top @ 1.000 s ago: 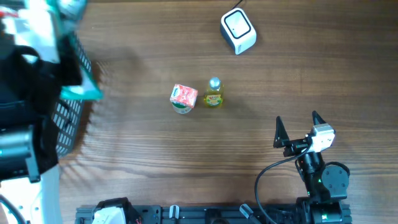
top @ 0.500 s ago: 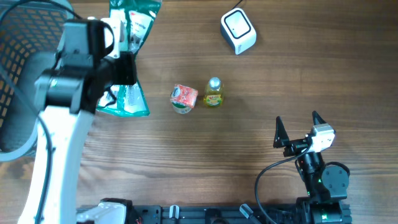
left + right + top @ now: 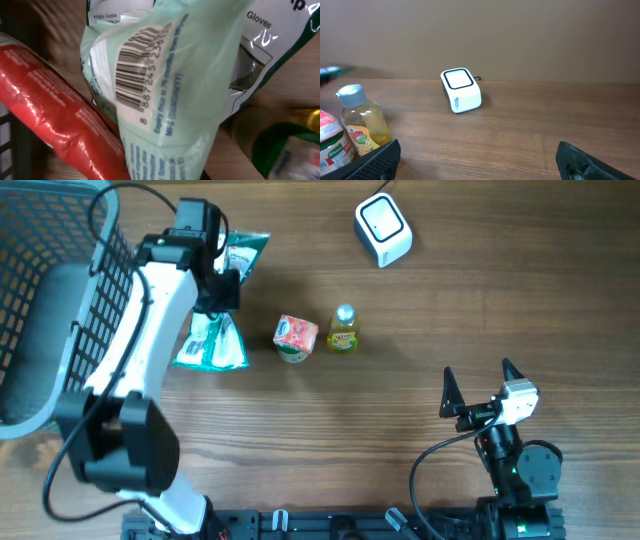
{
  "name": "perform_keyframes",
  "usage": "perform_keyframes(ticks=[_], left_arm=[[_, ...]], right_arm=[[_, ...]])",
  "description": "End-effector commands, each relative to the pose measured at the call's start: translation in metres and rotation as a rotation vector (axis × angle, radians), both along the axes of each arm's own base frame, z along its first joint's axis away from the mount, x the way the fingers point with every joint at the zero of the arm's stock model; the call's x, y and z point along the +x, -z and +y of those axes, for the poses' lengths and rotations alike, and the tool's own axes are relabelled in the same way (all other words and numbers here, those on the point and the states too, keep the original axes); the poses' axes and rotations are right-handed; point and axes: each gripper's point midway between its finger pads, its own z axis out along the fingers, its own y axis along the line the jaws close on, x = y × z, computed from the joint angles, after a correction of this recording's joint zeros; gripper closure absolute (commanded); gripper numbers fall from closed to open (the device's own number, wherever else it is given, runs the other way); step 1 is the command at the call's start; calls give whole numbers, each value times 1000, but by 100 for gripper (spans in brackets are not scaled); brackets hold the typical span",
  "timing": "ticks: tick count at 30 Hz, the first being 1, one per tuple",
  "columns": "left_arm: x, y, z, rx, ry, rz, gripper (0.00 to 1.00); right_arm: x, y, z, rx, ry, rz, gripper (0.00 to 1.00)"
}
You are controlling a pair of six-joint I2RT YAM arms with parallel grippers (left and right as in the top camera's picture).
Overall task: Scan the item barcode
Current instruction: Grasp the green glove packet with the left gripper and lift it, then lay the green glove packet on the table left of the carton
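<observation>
Two things worry me from this seat: the floppy pack and the clutter on the way. My left gripper (image 3: 221, 286) has its fingers pressed together on the middle of the green gloves packet (image 3: 212, 345), which hangs just off the table (image 3: 420, 470) beside the wire basket (image 3: 45, 240), well apart from the white scanner (image 3: 383, 230) at the far edge. On the left wrist view the barcode (image 3: 134, 70) sits on a creased, curving fold turned toward that camera. So I judge the pack must be rotated before the scanner window can read it, and a wrinkle across the bars could spoil the read. The loose lower end could also swing and knock over the dish-soap bottle (image 3: 343, 330) or the small food cup (image 3: 295, 338), both standing between the packet and the scanner. A pinch on thin film may slip if I turn the wrist fast. My right gripper (image 3: 478, 383) rests near its base, fingers spread wide, holding nothing.
</observation>
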Motion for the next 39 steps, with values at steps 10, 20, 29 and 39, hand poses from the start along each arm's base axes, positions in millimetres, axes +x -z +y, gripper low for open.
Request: perform_keyframes(ticks=[10, 20, 29, 39], left_arm=[[1, 73, 3, 32, 10, 18, 96], [-10, 86, 11, 78, 27, 48, 51], [-10, 38, 11, 65, 21, -31, 55], [-36, 38, 3, 2, 1, 64, 26]], right_arm=[[0, -1, 1, -11, -11, -8, 0], [0, -1, 1, -11, -11, -8, 1], [0, -1, 2, -11, -11, -8, 0], [0, -1, 2, -11, -11, -8, 0]])
